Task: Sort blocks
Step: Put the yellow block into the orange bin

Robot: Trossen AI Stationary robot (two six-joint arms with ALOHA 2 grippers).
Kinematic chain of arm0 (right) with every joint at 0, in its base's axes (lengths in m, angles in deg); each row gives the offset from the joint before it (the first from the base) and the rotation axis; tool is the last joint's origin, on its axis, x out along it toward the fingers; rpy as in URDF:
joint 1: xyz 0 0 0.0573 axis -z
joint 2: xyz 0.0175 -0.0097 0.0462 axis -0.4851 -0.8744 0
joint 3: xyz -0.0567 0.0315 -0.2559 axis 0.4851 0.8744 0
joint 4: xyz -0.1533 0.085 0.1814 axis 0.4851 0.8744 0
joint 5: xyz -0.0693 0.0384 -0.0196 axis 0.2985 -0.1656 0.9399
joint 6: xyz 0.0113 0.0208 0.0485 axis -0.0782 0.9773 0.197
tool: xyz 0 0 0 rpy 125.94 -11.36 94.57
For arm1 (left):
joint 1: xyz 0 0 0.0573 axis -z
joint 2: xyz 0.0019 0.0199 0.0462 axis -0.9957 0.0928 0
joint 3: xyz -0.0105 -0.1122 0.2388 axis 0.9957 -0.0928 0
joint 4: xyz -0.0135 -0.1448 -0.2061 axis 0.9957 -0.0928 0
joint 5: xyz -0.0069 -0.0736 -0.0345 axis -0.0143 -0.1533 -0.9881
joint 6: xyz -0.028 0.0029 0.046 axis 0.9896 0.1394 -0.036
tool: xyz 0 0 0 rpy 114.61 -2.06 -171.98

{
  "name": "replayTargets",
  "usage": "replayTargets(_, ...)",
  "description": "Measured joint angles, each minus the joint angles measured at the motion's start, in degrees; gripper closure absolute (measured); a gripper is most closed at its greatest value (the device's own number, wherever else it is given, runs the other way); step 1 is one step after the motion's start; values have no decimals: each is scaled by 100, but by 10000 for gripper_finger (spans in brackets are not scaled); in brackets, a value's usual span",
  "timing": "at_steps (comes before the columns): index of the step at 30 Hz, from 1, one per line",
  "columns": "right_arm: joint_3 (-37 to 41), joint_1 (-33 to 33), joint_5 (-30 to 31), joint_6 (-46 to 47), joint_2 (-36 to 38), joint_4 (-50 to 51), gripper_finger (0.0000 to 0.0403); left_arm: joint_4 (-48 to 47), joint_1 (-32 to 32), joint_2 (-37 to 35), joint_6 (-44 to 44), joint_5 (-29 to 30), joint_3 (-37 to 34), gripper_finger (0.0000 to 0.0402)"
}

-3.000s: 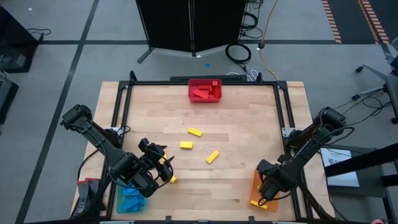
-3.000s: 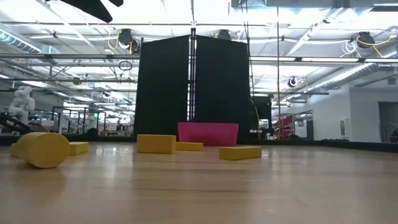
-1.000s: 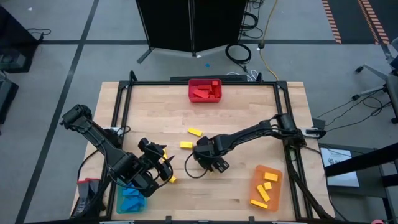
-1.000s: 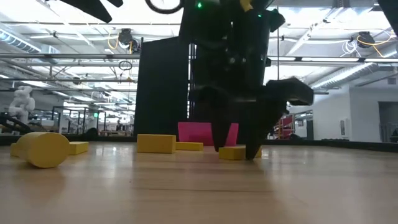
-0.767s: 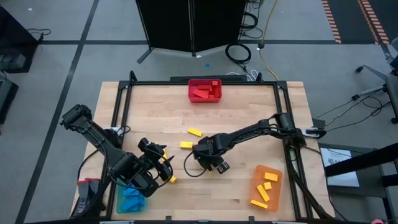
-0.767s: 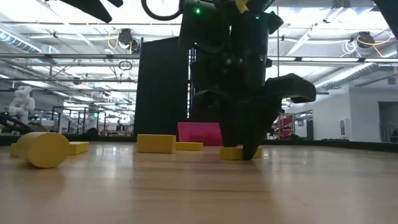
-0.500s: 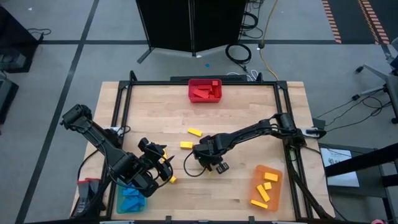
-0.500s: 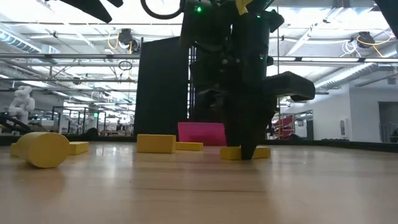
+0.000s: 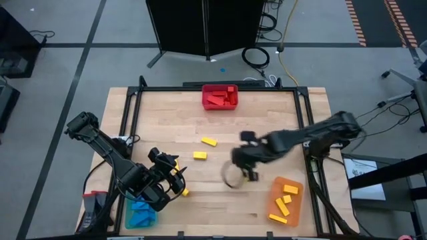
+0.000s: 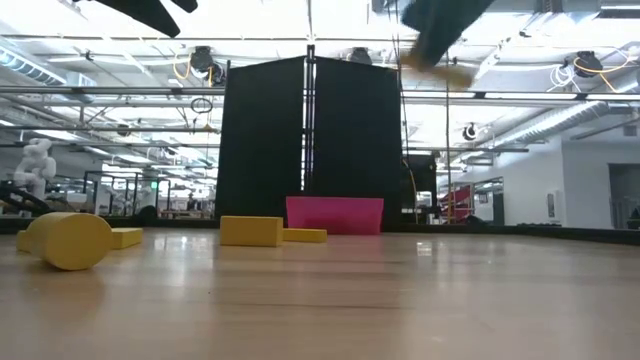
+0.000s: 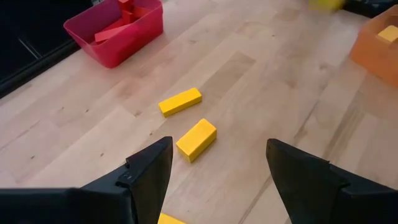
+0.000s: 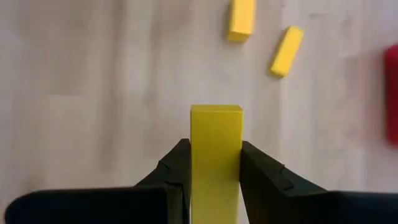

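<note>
My right gripper [image 9: 247, 170] hangs high over the middle of the table, shut on a yellow block [image 12: 216, 155]. In the low view that block [image 10: 440, 70] shows at the top, well above the wood. Two more yellow blocks [image 9: 209, 141] [image 9: 199, 155] lie flat on the table to its left. A further yellow block [image 9: 185, 193] lies by my left gripper [image 9: 175, 181]. That gripper stands open and empty at the near left, beside the blue bin [image 9: 140, 213]. My right gripper pinches the yellow block by its two long sides [image 12: 216, 186] between its two fingers [image 12: 177, 168]. The fingers come from above, slanting down. The block's free end [image 12: 216, 112] reaches out past the fingertips. It hangs clear of the table.
A red bin [image 9: 220, 97] with red blocks stands at the far edge. An orange bin [image 9: 285, 200] with yellow blocks is at the near right. A yellow cylinder [image 10: 68, 240] lies at the left in the low view. Bare wood lies between the middle blocks and the orange bin.
My right gripper shut on the yellow block lying at the middle of the table. It then rose quickly, rolled about its own axis and shifted toward the table's right edge. The block left the table and now hangs high, clear of it.
</note>
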Motion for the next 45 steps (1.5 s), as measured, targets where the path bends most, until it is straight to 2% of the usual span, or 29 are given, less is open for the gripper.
replayTargets(4,2,-845,260,1431,531,658,322,-4,0,0,0,1,0,137)
replayTargets(8,0,-1806,782,3393,754,1468,322,-13,0,0,-44,35,0,137)
replayTargets(14,274,-3013,696,5514,670,2383,322,-33,0,0,-46,141,0,137)
replayTargets(16,511,-3255,511,6133,668,2352,322,-35,0,0,-46,160,0,137)
replayTargets(20,1048,-3485,-105,8244,665,2182,322,-37,0,0,-37,165,0,137)
replayTargets(24,1483,-3600,-387,9364,663,1140,322,-37,0,0,-33,169,0,137)
replayTargets(29,1913,-3614,-306,10478,665,44,322,-37,0,0,-41,174,0,137)
replayTargets(33,2098,-3614,-36,11109,665,-215,322,-35,0,0,-144,183,0,137)
replayTargets(45,2316,-3590,-227,11190,667,-85,322,-35,0,0,-184,183,0,137)
